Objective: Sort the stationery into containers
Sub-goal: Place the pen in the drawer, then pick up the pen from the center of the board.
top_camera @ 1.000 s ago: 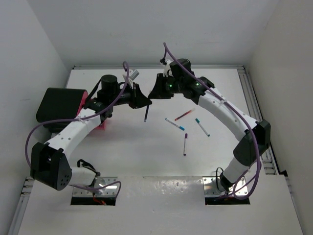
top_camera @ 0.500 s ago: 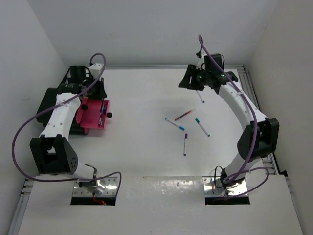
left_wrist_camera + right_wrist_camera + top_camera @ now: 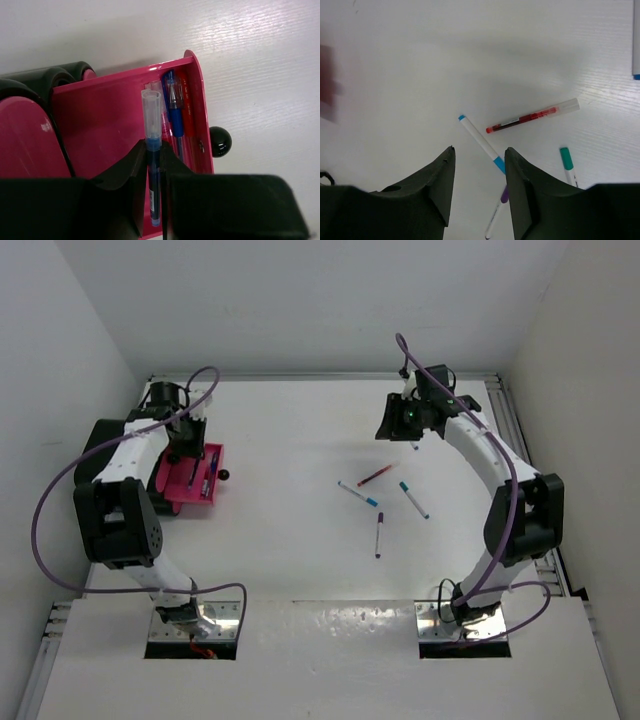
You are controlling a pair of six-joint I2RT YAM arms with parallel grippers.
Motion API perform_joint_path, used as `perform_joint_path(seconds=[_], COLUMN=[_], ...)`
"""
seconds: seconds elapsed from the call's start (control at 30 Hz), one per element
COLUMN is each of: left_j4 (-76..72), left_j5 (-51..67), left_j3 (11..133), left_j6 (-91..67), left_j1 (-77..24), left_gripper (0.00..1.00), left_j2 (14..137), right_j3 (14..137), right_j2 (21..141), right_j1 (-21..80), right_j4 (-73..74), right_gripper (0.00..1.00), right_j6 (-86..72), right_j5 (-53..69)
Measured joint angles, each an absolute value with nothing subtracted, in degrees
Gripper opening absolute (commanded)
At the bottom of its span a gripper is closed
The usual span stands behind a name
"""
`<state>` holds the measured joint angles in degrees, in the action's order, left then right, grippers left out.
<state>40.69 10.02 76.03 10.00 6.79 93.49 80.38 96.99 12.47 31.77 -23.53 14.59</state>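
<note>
My left gripper [image 3: 186,443] hangs over the magenta-pink tray [image 3: 205,498] at the far left. In the left wrist view the gripper [image 3: 154,147] is shut on a blue pen with a clear cap [image 3: 151,107], held above the tray's floor [image 3: 100,115]. A blue pen [image 3: 175,112] and a red pen [image 3: 188,120] lie along the tray's right wall. My right gripper [image 3: 395,426] is open and empty above the table. In its wrist view [image 3: 479,150] a red pen [image 3: 532,116], a blue-capped pen [image 3: 481,144], a teal-capped pen [image 3: 567,165] and a purple-capped pen [image 3: 496,215] lie below it.
The black box [image 3: 110,455] stands left of the tray. A small black ball-shaped thing [image 3: 226,476] lies just right of the tray. The loose pens lie mid-table [image 3: 378,502]. Another white pen [image 3: 412,443] lies by my right gripper. Rails run along the table's edges.
My left arm swung from mid-table to the far left with the blue pen and now holds it over the pink tray. My right arm drew back to the right.
</note>
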Motion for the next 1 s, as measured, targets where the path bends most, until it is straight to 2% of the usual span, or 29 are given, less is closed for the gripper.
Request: perform_joint_path(seconds=[0.03,0.2,0.27,0.5,0.7,1.0], left_j4=[40.64,41.17,41.5,43.03,42.85,41.28], left_j5=[9.89,9.98,10.48,11.79,14.26,15.42], left_j3=[76.12,77.45,78.15,82.17,83.13,83.11], left_j6=[9.96,9.67,9.54,8.91,8.4,8.23], left_j1=[6.81,6.68,6.74,6.2,5.17,1.89], left_gripper=[0.2,0.49,0.54,0.55,0.55,0.57], left_j2=[93.95,95.9,95.9,95.07,89.27,82.21], right_j3=[80.38,80.36,80.36,80.34,80.31,80.64], right_j2=[97.43,100.22,101.49,106.3,110.87,117.73], right_j1=[12.43,11.94,11.75,11.46,11.94,13.87], right_j4=[31.75,31.88,31.9,31.77,31.31,31.33], right_gripper=[0.42,0.39,0.37,0.36,0.36,0.47], right_j6=[-23.49,-23.81,-24.6,-27.64,-29.87,-34.7], right_j5=[14.22,12.25,11.4,8.95,7.38,1.32])
